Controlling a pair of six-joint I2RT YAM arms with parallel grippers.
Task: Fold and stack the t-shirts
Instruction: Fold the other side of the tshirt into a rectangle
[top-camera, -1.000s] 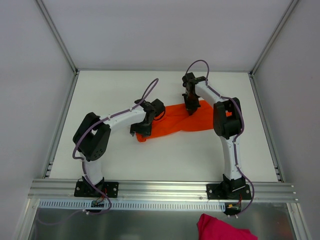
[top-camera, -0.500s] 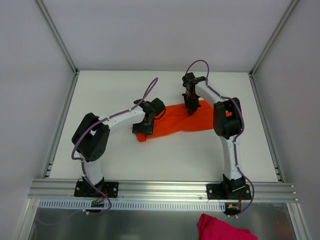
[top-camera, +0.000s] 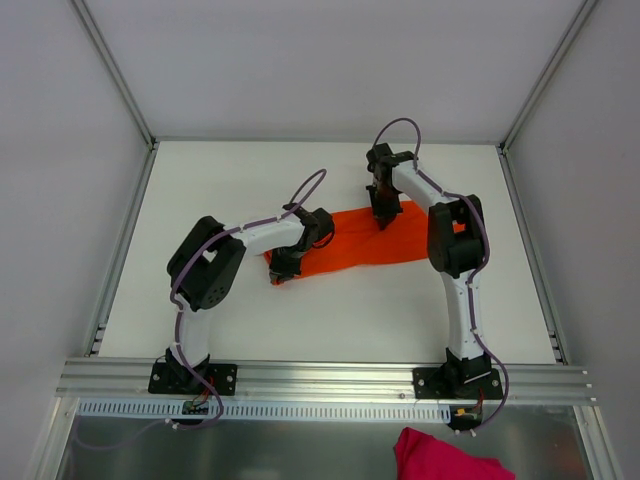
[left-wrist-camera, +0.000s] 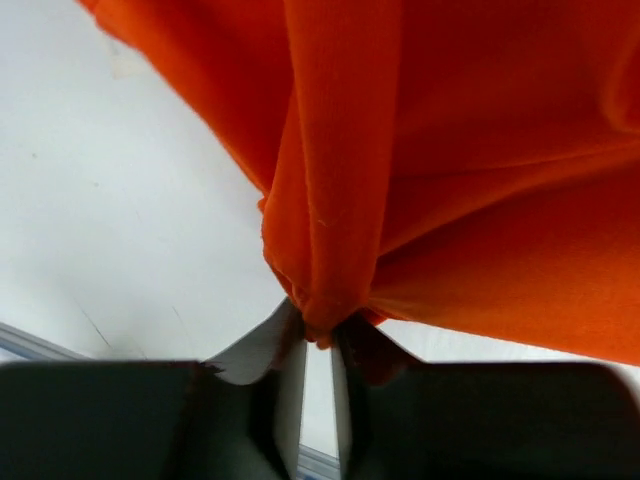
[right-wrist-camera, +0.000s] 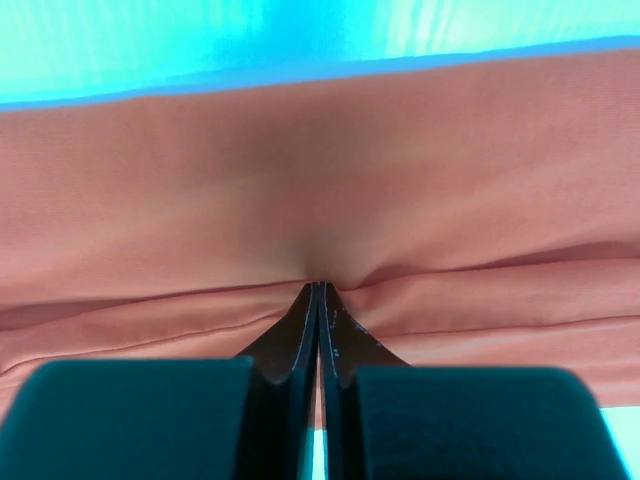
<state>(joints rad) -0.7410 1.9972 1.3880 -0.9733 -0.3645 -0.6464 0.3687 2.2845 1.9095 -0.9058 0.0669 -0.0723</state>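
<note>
Left hand (top-camera: 283, 268): nipped shut on bunched near-left corner of orange t-shirt (top-camera: 350, 242); right hand (top-camera: 383, 218): pinched closed on its far edge. Shirt: rumpled, stretched between both hands, middle of surface (top-camera: 250, 180). Progress: early; no fold finished, nothing stacked; folding and stacking remain

Bright, even overhead light, faint shadows; t-shirt (right-wrist-camera: 320, 180) washed-out and soft, cyan cast behind.
</note>
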